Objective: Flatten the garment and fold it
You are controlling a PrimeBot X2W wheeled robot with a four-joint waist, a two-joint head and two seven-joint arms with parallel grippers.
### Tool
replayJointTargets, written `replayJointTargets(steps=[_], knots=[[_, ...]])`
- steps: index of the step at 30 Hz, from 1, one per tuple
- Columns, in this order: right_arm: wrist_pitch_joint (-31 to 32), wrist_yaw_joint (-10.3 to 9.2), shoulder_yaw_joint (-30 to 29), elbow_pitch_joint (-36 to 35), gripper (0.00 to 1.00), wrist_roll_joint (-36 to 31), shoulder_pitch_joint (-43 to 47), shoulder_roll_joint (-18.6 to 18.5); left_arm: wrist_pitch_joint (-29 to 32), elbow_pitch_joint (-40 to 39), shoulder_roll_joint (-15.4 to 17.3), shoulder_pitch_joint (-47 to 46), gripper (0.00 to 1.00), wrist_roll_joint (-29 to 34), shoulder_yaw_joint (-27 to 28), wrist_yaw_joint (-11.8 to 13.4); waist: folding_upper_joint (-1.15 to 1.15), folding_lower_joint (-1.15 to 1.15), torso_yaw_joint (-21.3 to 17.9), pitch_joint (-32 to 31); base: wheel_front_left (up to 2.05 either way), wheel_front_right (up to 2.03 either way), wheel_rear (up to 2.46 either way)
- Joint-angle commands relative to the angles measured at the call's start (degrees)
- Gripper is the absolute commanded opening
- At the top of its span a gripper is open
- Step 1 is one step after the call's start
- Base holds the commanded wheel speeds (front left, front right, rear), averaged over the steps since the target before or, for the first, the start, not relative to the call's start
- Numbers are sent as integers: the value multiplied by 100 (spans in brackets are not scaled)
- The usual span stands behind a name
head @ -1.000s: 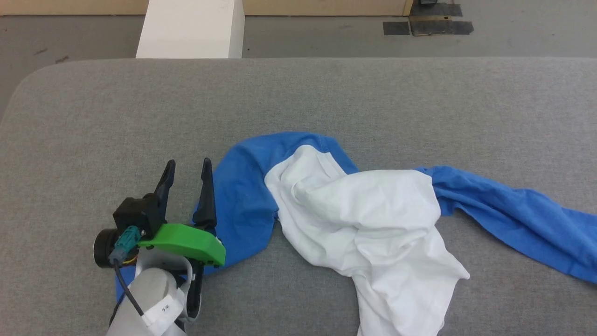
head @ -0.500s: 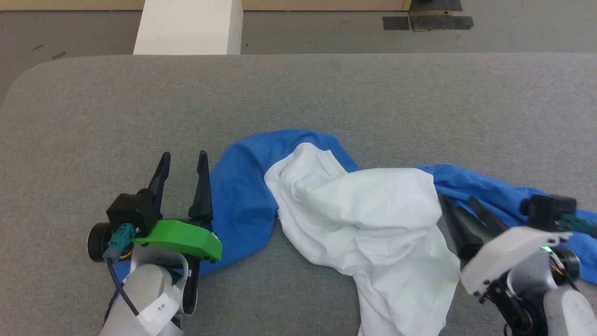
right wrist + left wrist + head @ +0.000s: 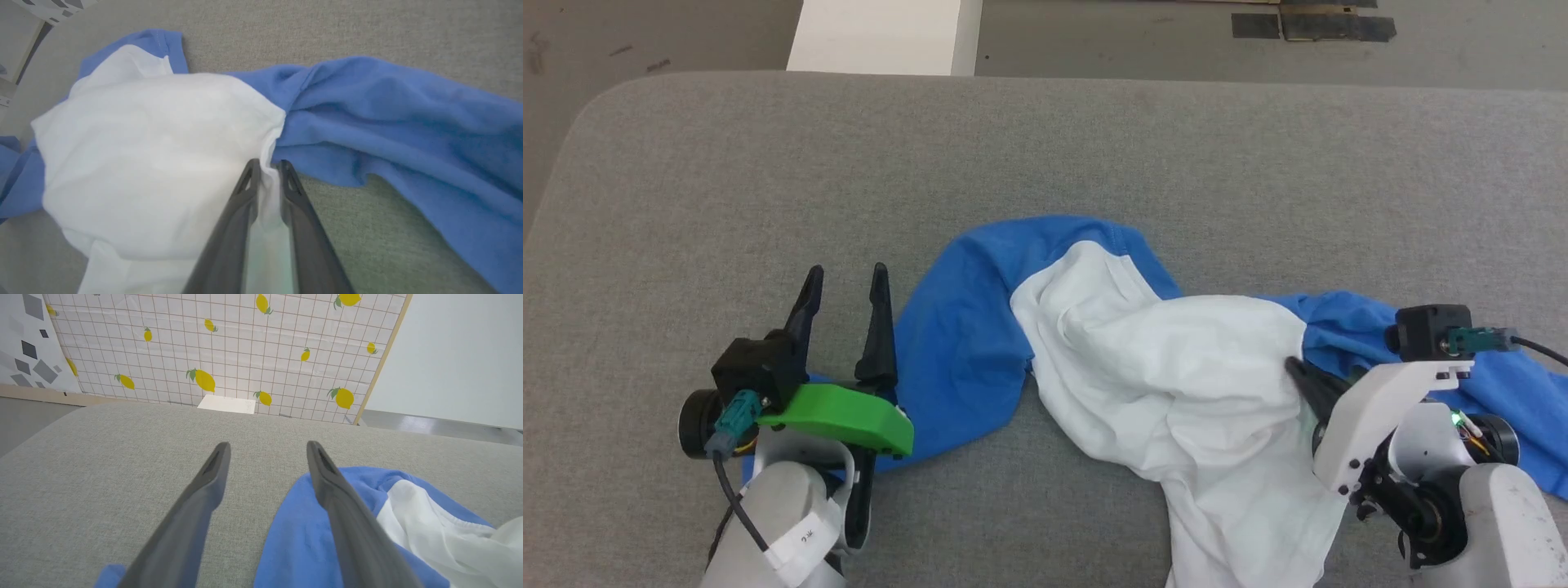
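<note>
So, counting up: one shirt point(image 3: 1176, 367), two grippers, one grey table point(image 3: 768, 163), one white block point(image 3: 882, 37) past the table's far edge at the top left of the head view, and two dark patches point(image 3: 1311, 24) on the floor at the top right. The shirt lies crumpled across the middle and right of the table, with the white body bunched in the centre, a blue part curling round its left side and another blue part trailing off to the right edge. The left gripper point(image 3: 847, 269) sits at the lower left with its fingers spread wide and nothing between them. One finger is over bare table and the other over the blue edge, and I can't tell whether it touches the cloth. The right gripper point(image 3: 269, 161) is at the lower right, fingers pinched nearly together on a fold of white cloth right where white meets blue. Compared with a second ago, the right gripper has come into the head view. Half a second back its fingers were apart, and now they've closed on the cloth. The blue part on the right looks more bunched than it did. The left gripper has shifted slightly left relative to the shirt. The whole scene has slid a bit, but that's just the camera moving.
</note>
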Motion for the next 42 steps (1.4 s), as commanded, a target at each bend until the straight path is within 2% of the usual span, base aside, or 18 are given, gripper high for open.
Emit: replayJointTargets(steps=[1,6,11,16,18,20,21,22,29,32,34,38,42], knots=[[24,-8,-5,-98,0,69,50,-6,-40,22,7,-31,100,-4,23,34,0,0,-28,-30,0,0,0],[130,-8,-15,-638,0,64,465,-6,-44,62,15,29,100,-18,49,39,0,0,-94,-149,0,0,0],[857,-8,-16,-1605,0,23,1582,-6,-47,99,21,113,100,-25,44,34,0,0,-152,-309,0,0,0],[1980,-8,-500,-2195,0,-415,2809,-6,-48,77,71,202,100,-40,70,49,0,0,-251,-389,0,0,0],[2187,-8,-698,-2228,0,-500,3054,-6,-44,67,86,210,100,-45,67,54,0,0,-276,-405,0,0,0],[2071,-8,-858,-2265,0,-507,3093,-6,-27,58,104,216,100,-51,61,57,0,0,-307,-420,0,0,0],[1966,-8,-877,-2283,82,-492,3080,-6,-13,55,114,218,100,-50,52,54,0,0,-318,-427,0,0,0],[1781,-8,-912,-2309,100,-462,3037,-6,6,54,126,218,100,-49,36,45,0,0,-332,-433,0,0,0],[-189,-8,-1273,-2317,100,-465,2401,-6,356,122,144,22,100,113,-379,-139,0,0,-435,-399,0,0,0],[-862,-8,-1203,-2193,100,-544,2146,-6,939,373,155,-211,100,283,-710,-206,0,0,-505,-348,0,0,0],[-1100,-8,-1100,-2092,100,-545,2047,-6,1513,622,163,-343,100,363,-831,-114,0,0,-553,-323,0,0,0],[-1313,-8,-915,-1938,100,-545,1928,-6,2665,959,247,-568,100,563,-939,243,0,0,-630,-256,0,0,0],[-1369,-8,-766,-1861,100,-513,1868,-6,3527,1080,344,-630,100,558,-1018,301,0,0,-662,-209,0,0,0]])
